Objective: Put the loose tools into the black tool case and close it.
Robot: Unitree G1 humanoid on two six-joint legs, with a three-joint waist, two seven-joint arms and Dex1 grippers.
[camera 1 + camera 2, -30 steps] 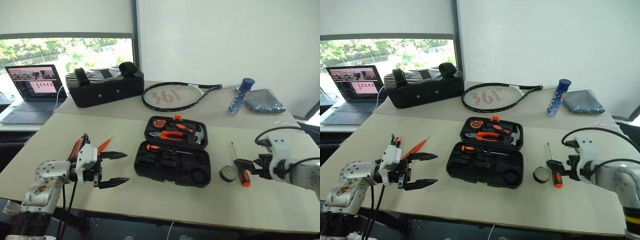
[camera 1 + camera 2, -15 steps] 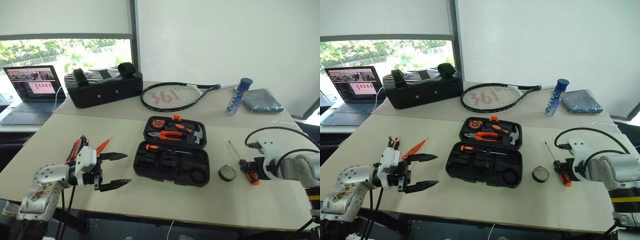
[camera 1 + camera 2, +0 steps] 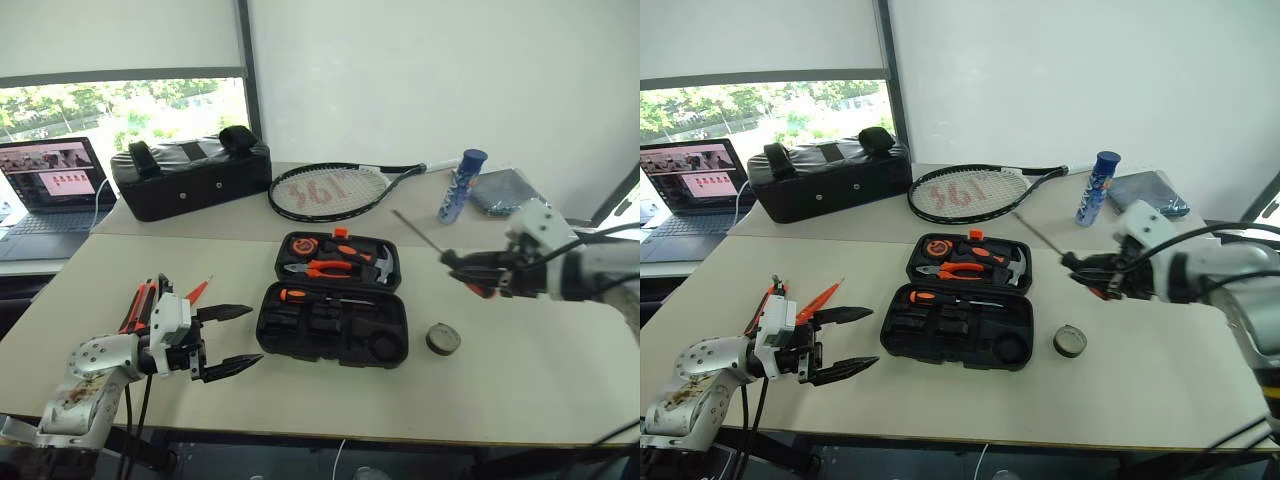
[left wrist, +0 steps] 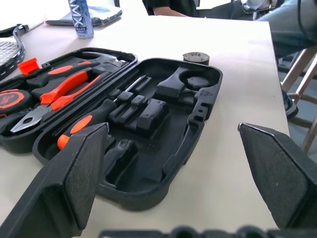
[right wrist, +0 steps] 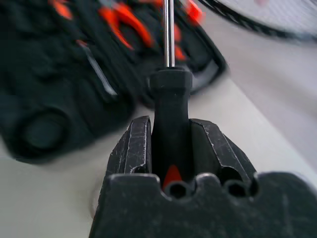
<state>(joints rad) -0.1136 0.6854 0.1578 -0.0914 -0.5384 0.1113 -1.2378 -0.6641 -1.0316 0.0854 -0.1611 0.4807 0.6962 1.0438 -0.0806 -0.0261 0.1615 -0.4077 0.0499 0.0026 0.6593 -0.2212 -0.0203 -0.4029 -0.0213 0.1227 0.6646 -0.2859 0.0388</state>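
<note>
Screwdriver (image 3: 465,272) pinched by its handle in the right hand (image 3: 478,273), in the air right of the open case (image 3: 335,310), could twist loose or miss its slot; left hand (image 3: 228,340) spread.

– Where is the black tool case (image 3: 333,318) sitting?
– It is lying open, flat on the tabletop (image 3: 300,400), one slim orange screwdriver (image 3: 322,297) resting inside.
– And the loose tools?
– A black-and-orange screwdriver (image 3: 1080,270) is being held in the air right of the case, a small dark tape roll (image 3: 443,339) lying below it. More orange tools (image 3: 150,299) are lying far left.
</note>
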